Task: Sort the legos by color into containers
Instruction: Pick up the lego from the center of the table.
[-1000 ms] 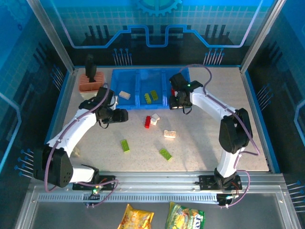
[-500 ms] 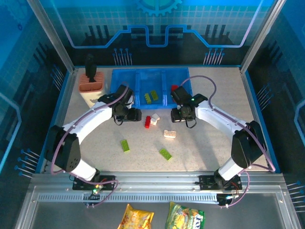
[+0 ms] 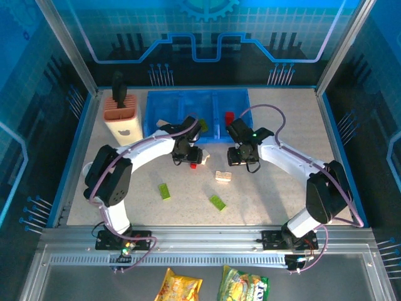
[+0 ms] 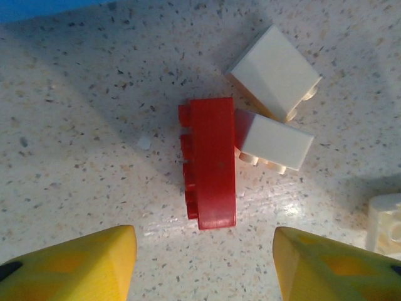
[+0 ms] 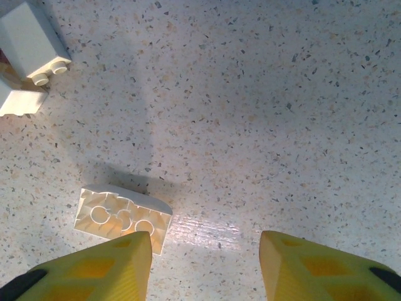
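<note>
The left gripper (image 3: 188, 156) hangs over a red brick (image 3: 196, 167), just in front of the blue tray (image 3: 161, 105). The right gripper (image 3: 239, 159) is near a white brick (image 3: 222, 176). One green brick (image 3: 164, 191) and another green brick (image 3: 217, 202) lie on the table, nearer the arm bases.

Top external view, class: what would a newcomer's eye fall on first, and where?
A red brick lies mid-table with two white bricks beside it, framed by the open left jaws. An upturned white brick sits by the right jaws, and the blue tray stands farthest back.
</note>
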Controlling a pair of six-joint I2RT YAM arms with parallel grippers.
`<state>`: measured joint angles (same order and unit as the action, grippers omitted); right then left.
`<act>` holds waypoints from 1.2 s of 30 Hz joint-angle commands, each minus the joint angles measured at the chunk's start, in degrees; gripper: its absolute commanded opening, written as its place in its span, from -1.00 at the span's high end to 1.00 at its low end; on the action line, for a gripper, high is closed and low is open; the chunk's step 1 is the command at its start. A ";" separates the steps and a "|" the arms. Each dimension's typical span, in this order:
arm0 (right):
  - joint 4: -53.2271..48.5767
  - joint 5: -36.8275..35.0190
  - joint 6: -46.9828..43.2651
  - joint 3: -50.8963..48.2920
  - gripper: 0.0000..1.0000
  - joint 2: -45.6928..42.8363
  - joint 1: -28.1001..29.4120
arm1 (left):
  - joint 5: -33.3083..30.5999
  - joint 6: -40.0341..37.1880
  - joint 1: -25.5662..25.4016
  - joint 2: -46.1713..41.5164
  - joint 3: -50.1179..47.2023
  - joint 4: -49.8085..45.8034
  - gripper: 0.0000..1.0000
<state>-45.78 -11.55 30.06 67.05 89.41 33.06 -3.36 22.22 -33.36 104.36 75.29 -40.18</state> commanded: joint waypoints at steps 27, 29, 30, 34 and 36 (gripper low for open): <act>7.96 18.35 4.19 -3.15 0.02 -4.12 -5.08 | 0.08 -7.43 -1.48 -0.14 -4.29 8.19 0.47; 10.95 24.33 5.61 -4.22 -0.01 -4.20 -6.35 | 1.89 -9.12 -1.58 -2.95 -6.50 10.45 0.49; 12.44 27.43 6.30 -4.68 -0.03 -4.08 -6.91 | 3.09 -9.95 -1.60 -4.64 -7.57 11.91 0.50; 15.73 34.30 8.32 -5.07 -0.11 -2.52 -7.39 | 7.23 -12.76 -1.80 -9.91 -11.68 16.78 0.50; 18.26 37.78 10.01 -5.45 -0.16 -1.42 -7.31 | 10.15 -14.06 -2.04 -12.53 -13.31 19.28 0.51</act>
<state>-32.84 16.45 36.84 62.54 86.78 26.02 1.19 11.94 -34.63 95.20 64.12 -26.55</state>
